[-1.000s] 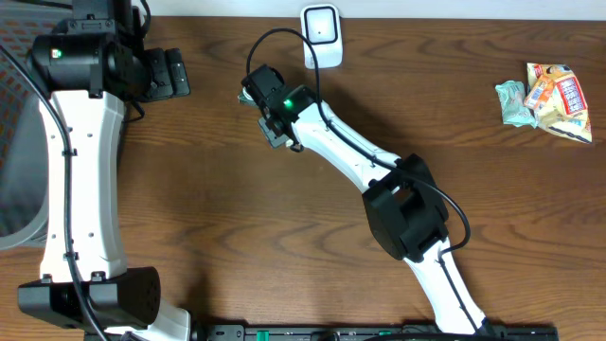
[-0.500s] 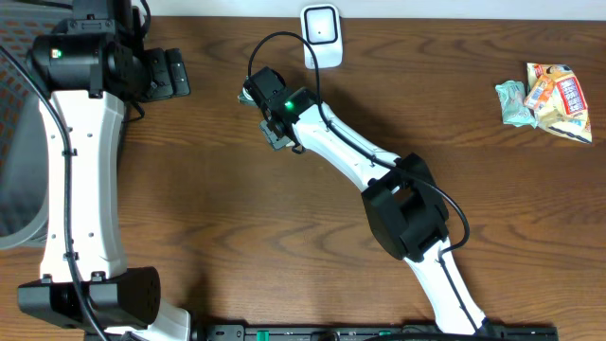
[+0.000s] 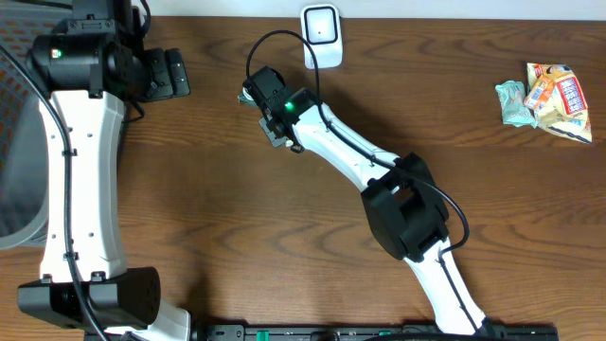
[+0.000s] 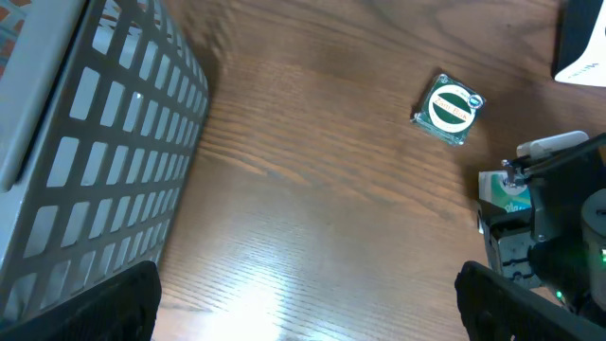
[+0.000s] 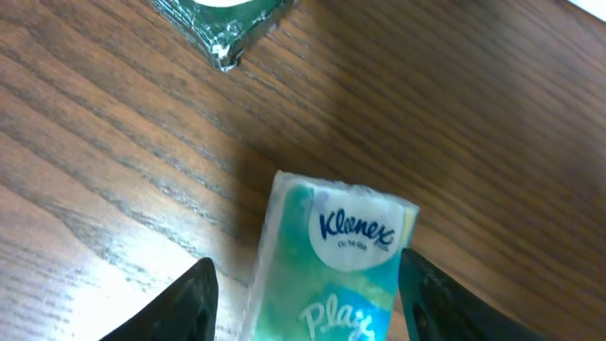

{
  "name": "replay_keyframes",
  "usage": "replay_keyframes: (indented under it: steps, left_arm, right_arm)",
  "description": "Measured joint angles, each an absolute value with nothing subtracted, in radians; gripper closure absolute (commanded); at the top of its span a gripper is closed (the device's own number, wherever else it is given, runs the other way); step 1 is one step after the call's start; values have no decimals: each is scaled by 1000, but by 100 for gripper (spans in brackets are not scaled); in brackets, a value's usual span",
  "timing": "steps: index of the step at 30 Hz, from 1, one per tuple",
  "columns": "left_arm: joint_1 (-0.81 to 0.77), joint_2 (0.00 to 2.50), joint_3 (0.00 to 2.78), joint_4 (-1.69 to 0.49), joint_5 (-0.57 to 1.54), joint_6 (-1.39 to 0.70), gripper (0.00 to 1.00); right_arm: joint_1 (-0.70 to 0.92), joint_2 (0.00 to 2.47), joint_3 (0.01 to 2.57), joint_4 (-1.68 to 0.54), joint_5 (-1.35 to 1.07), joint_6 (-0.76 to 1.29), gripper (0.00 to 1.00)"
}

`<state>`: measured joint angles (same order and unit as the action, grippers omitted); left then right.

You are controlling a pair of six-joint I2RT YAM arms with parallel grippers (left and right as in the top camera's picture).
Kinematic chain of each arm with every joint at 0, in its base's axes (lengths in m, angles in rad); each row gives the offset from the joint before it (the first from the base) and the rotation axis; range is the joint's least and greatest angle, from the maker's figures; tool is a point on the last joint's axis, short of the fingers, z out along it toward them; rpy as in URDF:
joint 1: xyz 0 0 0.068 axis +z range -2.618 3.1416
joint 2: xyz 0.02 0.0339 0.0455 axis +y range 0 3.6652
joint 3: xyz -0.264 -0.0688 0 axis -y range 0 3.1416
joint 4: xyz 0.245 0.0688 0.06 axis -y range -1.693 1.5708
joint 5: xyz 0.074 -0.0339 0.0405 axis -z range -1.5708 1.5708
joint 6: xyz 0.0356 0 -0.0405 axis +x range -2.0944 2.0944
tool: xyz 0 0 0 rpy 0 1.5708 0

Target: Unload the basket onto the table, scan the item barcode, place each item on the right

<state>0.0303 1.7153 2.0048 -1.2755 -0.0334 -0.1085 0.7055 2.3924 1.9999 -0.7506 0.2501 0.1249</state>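
A teal and white Kleenex tissue pack (image 5: 333, 256) lies flat on the wooden table, and my right gripper (image 5: 308, 289) straddles it from above. The right finger (image 5: 436, 298) is at the pack's edge; the left finger (image 5: 185, 303) stands a little clear of it, so the jaws are open around the pack. In the overhead view that gripper (image 3: 271, 116) covers most of the pack. The white barcode scanner (image 3: 322, 36) stands at the table's back edge. My left gripper (image 4: 303, 313) hovers wide open over bare wood at the far left, holding nothing.
A small packet with a green round label (image 4: 448, 109) lies just beyond the tissue pack. A grey mesh basket (image 4: 95, 142) stands at the left. Snack packets (image 3: 549, 95) lie at the far right of the table.
The right gripper's jaws have narrowed towards the tissue pack. Both arms have otherwise barely moved.
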Motion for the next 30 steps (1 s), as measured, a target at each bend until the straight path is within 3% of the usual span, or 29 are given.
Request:
replay_keyframes:
  steps: [7, 18, 24, 30]
  left_arm:
    - [30, 1715, 2005, -1275, -33, -109, 2]
    - [30, 1715, 2005, -1275, -33, -109, 2]
    - [30, 1715, 2005, -1275, -33, -109, 2]
    - [30, 1715, 2005, -1275, -33, -109, 2]
  right_arm:
    - [706, 2392, 1919, -653, 252, 123, 49]
    - [706, 2376, 1878, -625, 284, 123, 95]
    - [695, 2363, 1876, -640, 249, 156, 99]
    - [612, 2321, 1864, -670, 59, 168, 99]
